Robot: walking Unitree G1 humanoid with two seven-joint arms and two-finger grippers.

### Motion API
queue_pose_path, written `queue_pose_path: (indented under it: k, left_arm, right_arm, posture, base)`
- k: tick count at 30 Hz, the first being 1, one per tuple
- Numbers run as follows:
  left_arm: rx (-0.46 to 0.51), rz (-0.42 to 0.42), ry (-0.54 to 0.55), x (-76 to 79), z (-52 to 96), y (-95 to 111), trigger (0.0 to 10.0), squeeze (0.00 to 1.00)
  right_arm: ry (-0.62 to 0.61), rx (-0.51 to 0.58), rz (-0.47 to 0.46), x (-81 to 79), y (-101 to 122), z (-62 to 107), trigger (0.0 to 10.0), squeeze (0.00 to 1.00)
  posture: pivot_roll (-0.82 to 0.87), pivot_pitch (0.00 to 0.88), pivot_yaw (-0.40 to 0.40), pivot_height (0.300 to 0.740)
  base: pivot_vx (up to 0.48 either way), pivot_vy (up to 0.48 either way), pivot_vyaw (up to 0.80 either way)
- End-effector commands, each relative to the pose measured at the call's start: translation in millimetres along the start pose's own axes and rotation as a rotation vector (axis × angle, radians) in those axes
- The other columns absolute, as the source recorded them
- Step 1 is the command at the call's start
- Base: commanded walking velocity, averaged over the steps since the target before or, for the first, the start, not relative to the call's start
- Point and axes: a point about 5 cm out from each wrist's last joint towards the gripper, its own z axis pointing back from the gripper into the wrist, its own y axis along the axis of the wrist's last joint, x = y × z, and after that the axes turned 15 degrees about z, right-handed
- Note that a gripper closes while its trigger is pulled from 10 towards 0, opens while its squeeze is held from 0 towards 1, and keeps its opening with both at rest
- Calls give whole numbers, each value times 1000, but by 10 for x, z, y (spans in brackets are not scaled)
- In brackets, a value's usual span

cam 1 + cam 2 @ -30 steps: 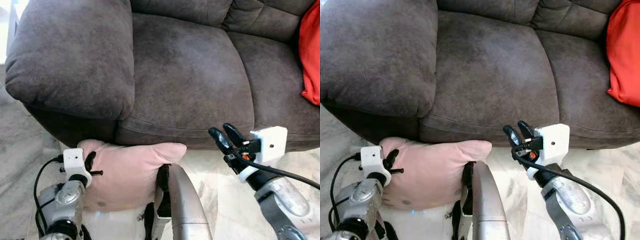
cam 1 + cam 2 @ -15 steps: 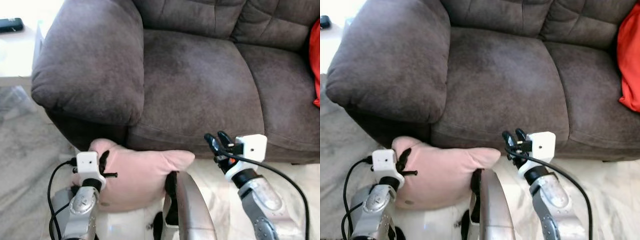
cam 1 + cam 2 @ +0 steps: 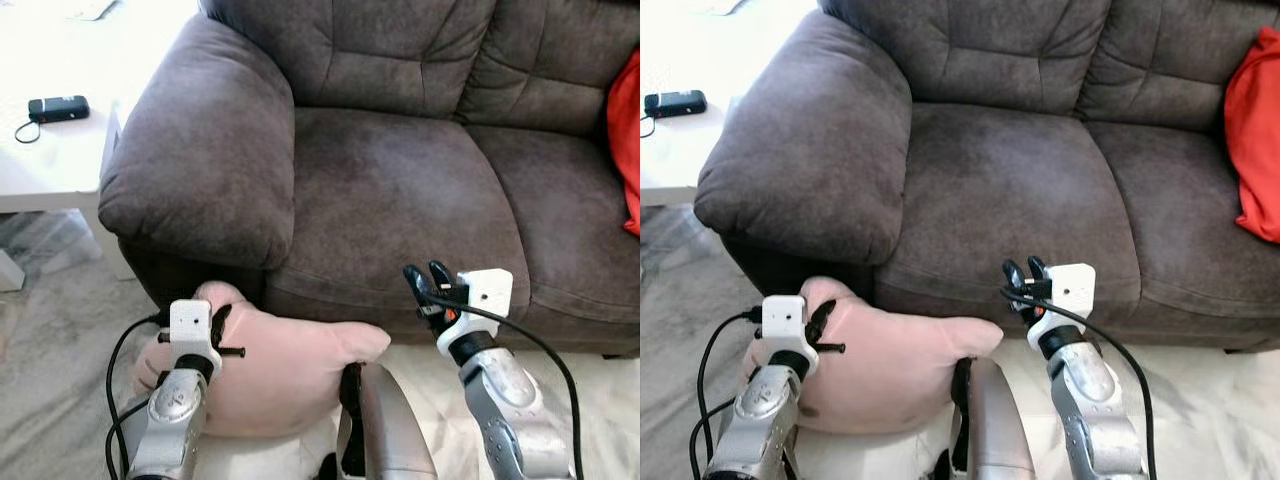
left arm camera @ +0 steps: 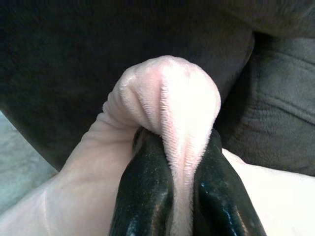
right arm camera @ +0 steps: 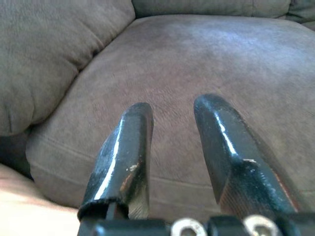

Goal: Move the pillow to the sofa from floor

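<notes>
A pale pink pillow (image 3: 285,365) hangs low in front of the dark brown sofa (image 3: 400,180), below the left armrest. My left gripper (image 3: 218,322) is shut on the pillow's left corner; in the left wrist view the pink fabric (image 4: 184,113) is pinched between both black fingers (image 4: 147,191). My right gripper (image 3: 427,281) is open and holds nothing, level with the front edge of the left seat cushion (image 5: 187,64).
A red cushion (image 3: 1252,150) lies on the sofa's right side. A white side table (image 3: 50,150) with a black device (image 3: 58,107) stands left of the armrest. Grey marble (image 3: 50,340) lies at left, pale flooring (image 3: 1210,410) under the sofa front.
The camera has risen and pulled back, so more of the sofa and the side table show. Only the left gripper sits a little higher; the left still pinches the pillow.
</notes>
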Motion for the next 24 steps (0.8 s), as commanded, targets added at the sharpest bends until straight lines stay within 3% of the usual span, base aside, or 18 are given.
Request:
queue_pose_path:
  k: [1, 11, 24]
  left_arm:
    - [214, -31, -30, 89, -71, 453, 10000, 0]
    - [224, -20, -35, 148, -118, 495, 10000, 0]
    - [203, -21, -54, 181, -144, 457, 10000, 0]
  right_arm:
    - [-39, -6, 7, 60, -37, -24, 10000, 0]
    - [-61, 32, 3, 85, -45, -151, 10000, 0]
    - [-83, 43, -1, 71, -105, -140, 10000, 0]
  posture:
    - [78, 0, -121, 481]
    - [73, 0, -101, 481]
    - [57, 0, -84, 481]
  base:
    - [0, 0, 0]
    - [0, 0, 0]
    - [0, 0, 0]
